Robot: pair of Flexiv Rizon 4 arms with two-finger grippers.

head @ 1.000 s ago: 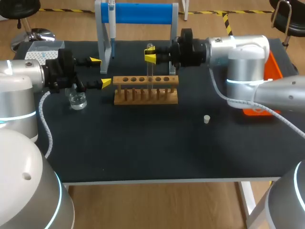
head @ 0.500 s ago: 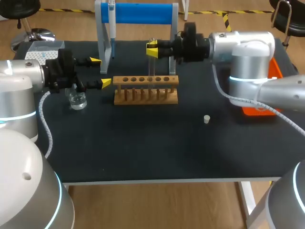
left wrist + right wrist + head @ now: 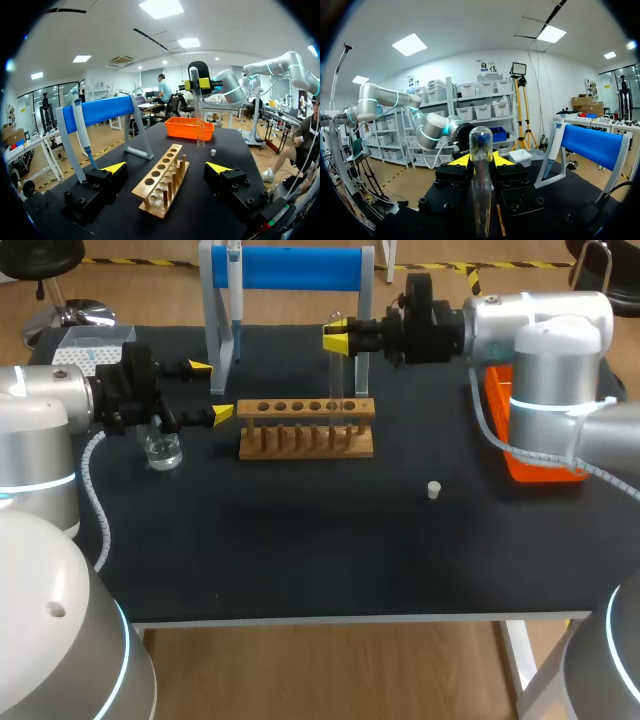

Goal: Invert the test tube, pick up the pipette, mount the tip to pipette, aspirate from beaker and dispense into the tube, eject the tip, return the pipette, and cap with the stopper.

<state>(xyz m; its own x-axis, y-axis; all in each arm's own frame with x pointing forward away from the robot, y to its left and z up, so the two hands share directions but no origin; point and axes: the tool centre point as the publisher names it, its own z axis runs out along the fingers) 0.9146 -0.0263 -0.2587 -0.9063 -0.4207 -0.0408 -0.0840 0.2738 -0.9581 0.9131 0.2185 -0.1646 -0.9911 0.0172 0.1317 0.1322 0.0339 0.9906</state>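
My right gripper [image 3: 340, 338] is shut on a clear test tube [image 3: 335, 380] and holds it upright over the right part of the wooden rack [image 3: 305, 427]. In the right wrist view the test tube [image 3: 481, 190] stands between the yellow fingertips [image 3: 462, 160], rounded end up. From the left wrist the test tube [image 3: 199, 112] hangs beyond the rack [image 3: 162, 182], held by the right gripper [image 3: 199, 84]. My left gripper [image 3: 211, 390] stands open at the rack's left end, above the beaker [image 3: 162, 450]. The pipette [image 3: 235, 280] hangs on the blue stand [image 3: 290, 268]. A small white stopper [image 3: 433, 489] lies right of the rack.
An orange tray [image 3: 530, 440] sits at the table's right edge, under my right arm. A white tip box [image 3: 90, 345] stands at the back left. The stand's grey legs [image 3: 220, 330] rise just behind the rack.
My right gripper has risen and shifted right with the test tube, lifting it up from the rack. The left arm has kept still.
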